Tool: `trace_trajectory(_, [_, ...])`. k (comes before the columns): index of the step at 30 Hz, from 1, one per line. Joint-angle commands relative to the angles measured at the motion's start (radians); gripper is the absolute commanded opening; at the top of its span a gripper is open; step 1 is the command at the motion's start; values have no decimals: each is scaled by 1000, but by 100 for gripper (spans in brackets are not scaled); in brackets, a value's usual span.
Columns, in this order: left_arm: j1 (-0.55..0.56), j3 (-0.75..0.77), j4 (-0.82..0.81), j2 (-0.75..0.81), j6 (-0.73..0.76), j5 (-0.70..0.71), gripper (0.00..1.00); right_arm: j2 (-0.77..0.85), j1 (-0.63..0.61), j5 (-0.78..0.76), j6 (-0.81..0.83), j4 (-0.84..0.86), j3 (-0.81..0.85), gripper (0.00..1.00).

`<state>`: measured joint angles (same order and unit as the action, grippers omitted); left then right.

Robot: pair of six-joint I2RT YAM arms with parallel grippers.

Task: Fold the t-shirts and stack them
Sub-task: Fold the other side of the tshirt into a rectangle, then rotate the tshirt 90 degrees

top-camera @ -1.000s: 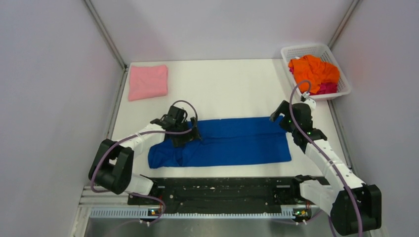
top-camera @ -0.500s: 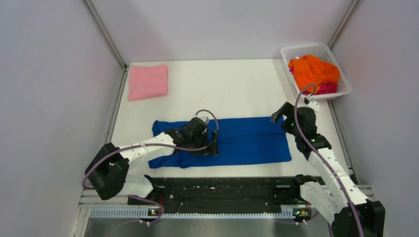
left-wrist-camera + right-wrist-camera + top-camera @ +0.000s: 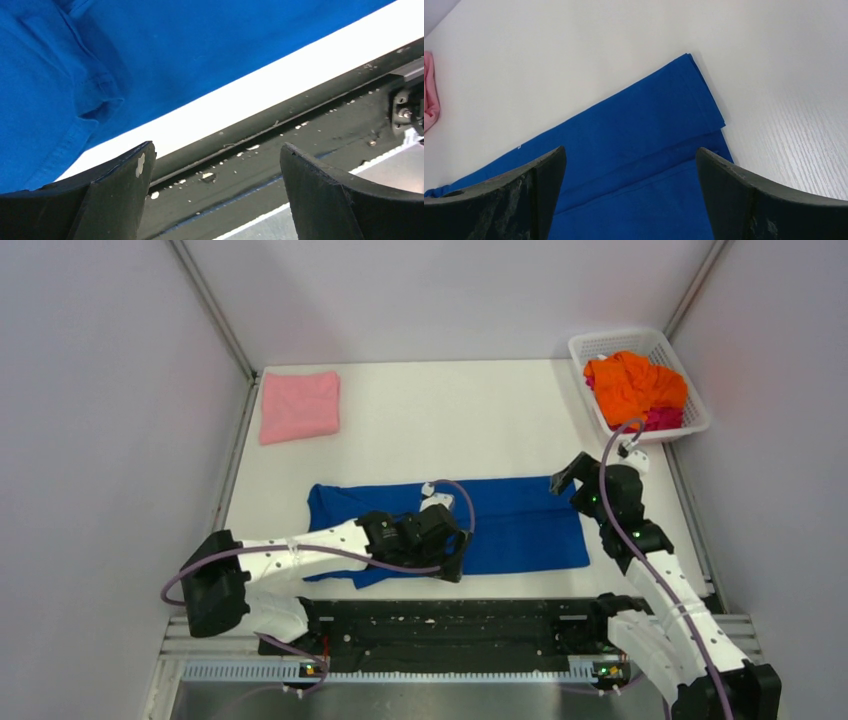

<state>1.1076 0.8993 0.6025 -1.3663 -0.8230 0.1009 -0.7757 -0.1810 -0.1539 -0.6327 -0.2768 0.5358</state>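
The royal-blue t-shirt (image 3: 520, 525) lies folded into a long strip across the near part of the table; its printed graphic is hidden. It also shows in the left wrist view (image 3: 150, 55) and the right wrist view (image 3: 639, 150). My left gripper (image 3: 455, 558) is open and empty over the shirt's near edge, its jaws past the cloth above the table's front rail (image 3: 280, 135). My right gripper (image 3: 566, 478) is open and empty just above the shirt's far right corner. A folded pink t-shirt (image 3: 299, 405) lies at the far left. Orange (image 3: 632, 382) and magenta (image 3: 662, 418) t-shirts sit crumpled in the basket.
A white mesh basket (image 3: 600, 345) stands at the far right corner. Grey walls close in the table on three sides. A black rail (image 3: 460, 625) runs along the near edge between the arm bases. The pink shirt's edge shows in the right wrist view (image 3: 429, 95).
My left gripper has moved right and toward the near edge along the blue shirt; the shirt's left end now lies flatter. My right gripper has shifted slightly.
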Motion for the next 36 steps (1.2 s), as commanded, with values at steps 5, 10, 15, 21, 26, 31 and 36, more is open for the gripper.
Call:
trace_trajectory(5, [-84,27,160,158,-113,270,99,-95,-85,70,2,105,7,99])
trace_trajectory(10, [-425,-162,-111,252,-118,213,99,-353,-258,35,36,200,70,99])
trace_trajectory(15, [-622,-241,-343,135,-116,146,99,-617,-323,64,69,268,173,99])
trace_trajectory(21, [-740,-49,-347,-194,-90,128,99,-745,-381,7,75,280,236,99])
trace_trajectory(26, [-773,256,-298,-479,-69,135,98,-668,-435,-19,48,226,141,99])
trace_trajectory(31, [-782,789,-187,-908,-66,-94,95,-610,-501,112,-4,212,28,99])
trace_trajectory(36, [-757,1326,-298,-1247,-226,-356,99,-621,-638,315,-7,277,36,99])
